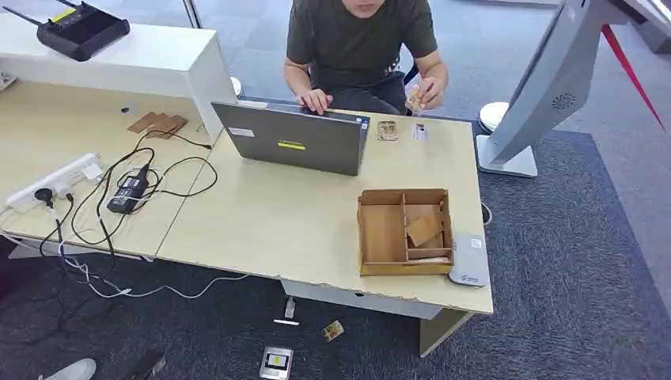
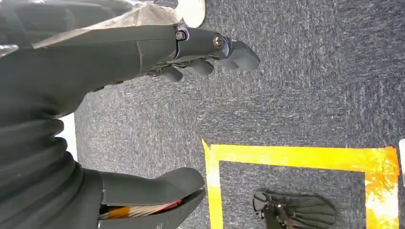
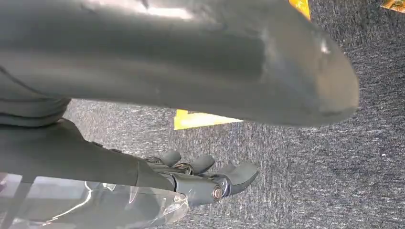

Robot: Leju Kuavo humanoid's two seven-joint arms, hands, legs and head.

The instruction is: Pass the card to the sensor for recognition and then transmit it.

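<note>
Nothing started yet: our left hand and right hand hang over the carpet, fingers loose, holding nothing. The card leans in the wooden tray at the bench's right front corner, beside the sensor, handy for scanning.

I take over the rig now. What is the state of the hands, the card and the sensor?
Left hand: hangs over the carpet, holds nothing, fingers apart.
Right hand: the same, empty.
Card: lies tilted in the wooden box on the desk.
Sensor: beside the box, at the desk edge.
Done: nothing yet.
Left: pick card, present to sensor, hand it over.
</note>
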